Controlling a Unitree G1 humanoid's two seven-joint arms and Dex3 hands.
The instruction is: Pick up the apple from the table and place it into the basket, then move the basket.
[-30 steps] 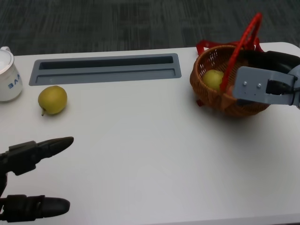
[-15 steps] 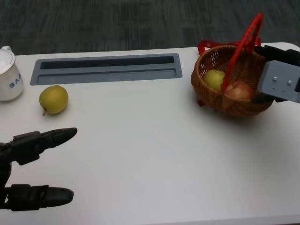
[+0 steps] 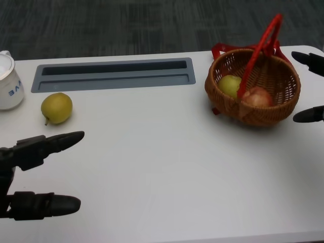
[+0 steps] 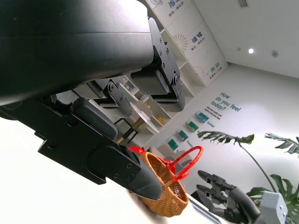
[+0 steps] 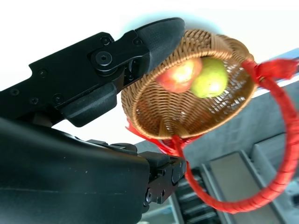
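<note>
The right hand point(image 3: 310, 86) is at the 3 o'clock edge of the head view, and only its black fingers point(image 3: 308, 115) show there, spread apart, one above and one below the basket's side. It holds nothing, and the fingers are just beside the basket point(image 3: 283, 109) and not around it. In the right wrist view the same fingers point(image 5: 140, 39) reach toward the woven rim, with a clear gap between them.

The basket stands upright on the white table point(image 3: 167, 167) at about 2 o'clock, its red handle point(image 3: 260, 48) rising over it. Inside lies the apple point(image 3: 258, 96) (reddish, near the front wall), and touching it, at its 10 o'clock, is a yellow-green fruit point(image 3: 230, 85). The right wrist view shows both side by side in the basket's bottom.

The left hand point(image 3: 35, 179) is at 8 o'clock, partly open with the fingers stretched flat above the table, holding nothing. At its 12 o'clock lies a yellow-green pear point(image 3: 56, 108). A white mug point(image 3: 9, 81) is at 9 o'clock, and a grey recessed tray point(image 3: 114, 74) runs along the table's far side.
</note>
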